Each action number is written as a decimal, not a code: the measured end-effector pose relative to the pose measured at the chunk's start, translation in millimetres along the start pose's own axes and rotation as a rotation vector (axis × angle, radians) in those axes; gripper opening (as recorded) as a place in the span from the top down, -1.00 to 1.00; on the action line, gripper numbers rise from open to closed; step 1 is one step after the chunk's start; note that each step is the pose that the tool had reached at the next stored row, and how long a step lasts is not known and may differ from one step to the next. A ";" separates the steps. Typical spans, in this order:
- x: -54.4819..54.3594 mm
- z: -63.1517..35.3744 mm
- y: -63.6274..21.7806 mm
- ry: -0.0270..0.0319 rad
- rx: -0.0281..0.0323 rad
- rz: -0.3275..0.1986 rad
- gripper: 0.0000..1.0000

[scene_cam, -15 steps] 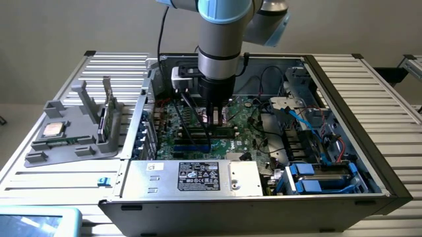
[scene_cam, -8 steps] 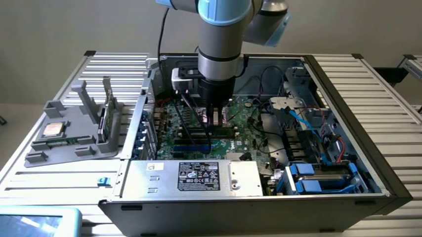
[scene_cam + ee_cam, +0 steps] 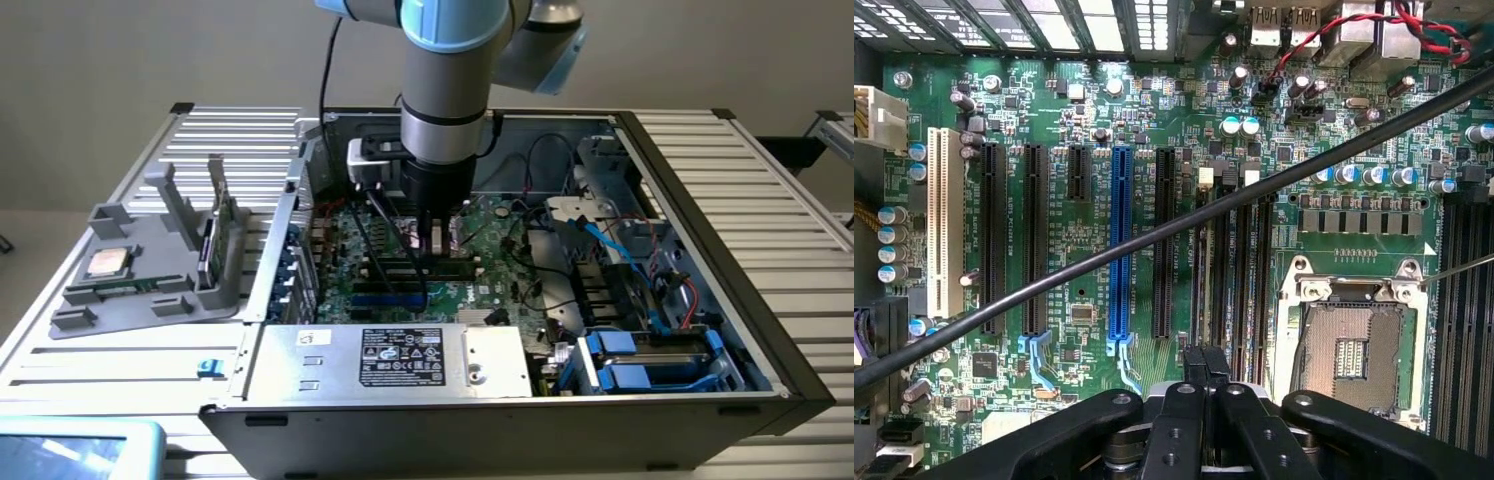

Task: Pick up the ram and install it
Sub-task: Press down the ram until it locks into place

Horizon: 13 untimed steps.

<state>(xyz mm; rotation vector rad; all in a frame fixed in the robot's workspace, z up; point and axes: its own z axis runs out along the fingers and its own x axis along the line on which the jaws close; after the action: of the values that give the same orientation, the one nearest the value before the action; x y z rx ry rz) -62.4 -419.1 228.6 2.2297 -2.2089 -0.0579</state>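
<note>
The arm reaches down into the open computer case [image 3: 667, 200] on the table [image 3: 801, 180], its gripper [image 3: 437, 243] low over the motherboard [image 3: 1084, 120]. In the wrist view the jaws are pressed together with nothing between them, over the long dark memory slots [image 3: 1239, 280] beside the empty processor socket [image 3: 1349, 350]. A black cable [image 3: 1154, 235] crosses above the board.

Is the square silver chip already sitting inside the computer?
No, the square silver chip lies on the grey holder outside the computer case, at the exterior view's left.
</note>
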 end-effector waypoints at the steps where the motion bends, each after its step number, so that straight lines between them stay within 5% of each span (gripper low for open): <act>1: 0.0 0.0 0.0 0.0000 0.0000 0.000 0.81; 13: 0.1 2.3 0.0 0.0003 -0.0002 0.000 0.81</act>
<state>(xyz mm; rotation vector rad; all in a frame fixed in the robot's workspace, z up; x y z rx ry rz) -62.4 -419.2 226.2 2.2295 -2.2086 -0.0577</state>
